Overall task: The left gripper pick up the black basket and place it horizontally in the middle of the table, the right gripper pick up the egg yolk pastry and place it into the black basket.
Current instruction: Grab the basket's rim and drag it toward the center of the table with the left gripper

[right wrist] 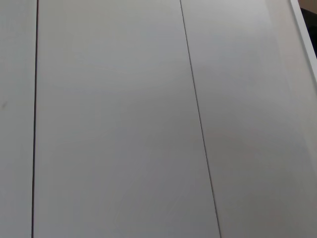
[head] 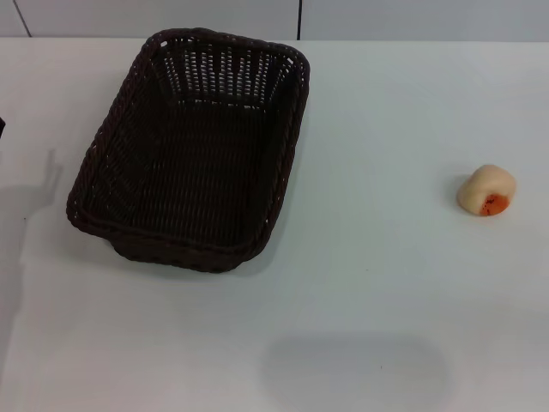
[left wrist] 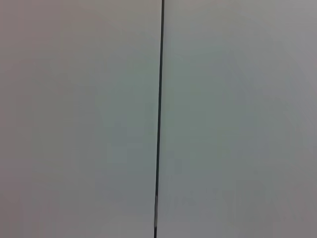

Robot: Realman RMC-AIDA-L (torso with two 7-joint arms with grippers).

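Wicker fills the left half of the head view: the black basket [head: 193, 150] sits on the white bench [head: 369, 283], long axis running away from the robot, slightly tilted. The egg yolk pastry [head: 487, 190] (orange patch facing forward) lies well apart on the right. Neither claw shows, so their state cannot be told.

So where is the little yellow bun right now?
In the head view, the egg yolk pastry sits alone on the table, on the robot's right, well apart from the black basket.
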